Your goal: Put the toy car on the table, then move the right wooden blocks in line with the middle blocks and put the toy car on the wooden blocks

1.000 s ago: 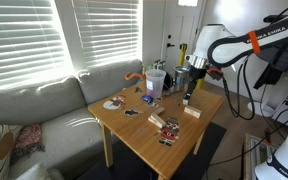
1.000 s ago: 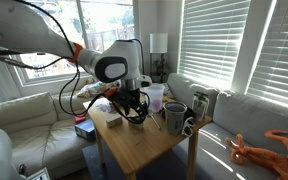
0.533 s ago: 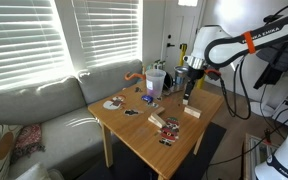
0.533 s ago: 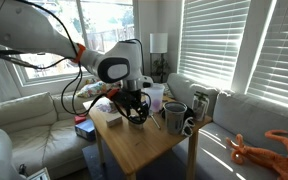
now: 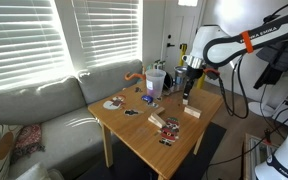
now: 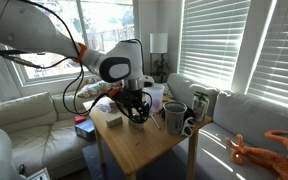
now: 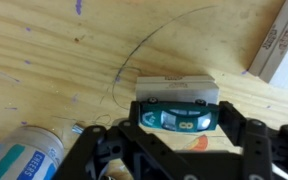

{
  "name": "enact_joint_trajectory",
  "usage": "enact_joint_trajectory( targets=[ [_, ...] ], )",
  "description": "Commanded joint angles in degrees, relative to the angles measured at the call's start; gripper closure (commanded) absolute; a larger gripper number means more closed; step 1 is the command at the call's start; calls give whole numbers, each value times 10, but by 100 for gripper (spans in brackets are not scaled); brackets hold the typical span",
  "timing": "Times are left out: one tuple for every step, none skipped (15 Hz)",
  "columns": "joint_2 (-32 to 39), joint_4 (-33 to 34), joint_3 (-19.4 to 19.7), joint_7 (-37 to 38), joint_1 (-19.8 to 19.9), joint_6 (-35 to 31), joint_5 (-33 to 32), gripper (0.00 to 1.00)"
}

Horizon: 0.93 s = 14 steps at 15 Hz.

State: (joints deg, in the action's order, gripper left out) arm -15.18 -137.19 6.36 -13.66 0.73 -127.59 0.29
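Observation:
In the wrist view my gripper (image 7: 179, 120) is shut on the toy car (image 7: 179, 115), a small dark teal car held sideways between the fingers. Just beyond the car a pale wooden block (image 7: 174, 86) lies flat on the table (image 7: 54, 60). I cannot tell whether the car touches it. Another pale block (image 7: 280, 45) lies at the upper right. In an exterior view the gripper (image 5: 187, 96) hangs low over the table's far side, near a pale block (image 5: 192, 112). The car is too small to make out there. In an exterior view the gripper (image 6: 136, 113) is low over the table (image 6: 149, 150).
A can (image 7: 24, 160) lies close to the gripper. Cups (image 5: 155, 82) and small items stand at the table's back. More blocks and striped pieces (image 5: 165, 127) sit mid-table. Mugs (image 6: 176, 118) stand nearby. A sofa (image 5: 34, 105) runs beside the table.
The arm has shifted only very slightly. The car is now held in the gripper.

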Motion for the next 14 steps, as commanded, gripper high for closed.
enact_joint_trajectory(
  targets=[
    [-8, 4, -6, 2, 6, 18, -5, 47],
    [-19, -1, -7, 5, 8, 21, -13, 47],
    [-33, -8, -10, 10, 11, 24, -26, 47],
    [-43, -14, -11, 13, 14, 26, -35, 47],
    [-55, -22, -13, 17, 18, 29, -48, 47],
    [-65, -28, -13, 20, 22, 32, -60, 47],
    [-74, -36, -12, 22, 26, 36, -72, 47],
    [-81, -45, -10, 21, 31, 37, -83, 47],
    [-88, -53, -7, 18, 35, 37, -91, 47],
    [-91, -64, -1, 6, 39, 29, -98, 47],
    [-92, -72, 5, 2, 44, 21, -99, 47],
    [-91, -83, 12, -4, 48, 6, -101, 47],
    [-90, -90, 17, -7, 52, -6, -100, 47],
    [-84, -97, 21, -8, 55, -21, -100, 47]
  ],
)
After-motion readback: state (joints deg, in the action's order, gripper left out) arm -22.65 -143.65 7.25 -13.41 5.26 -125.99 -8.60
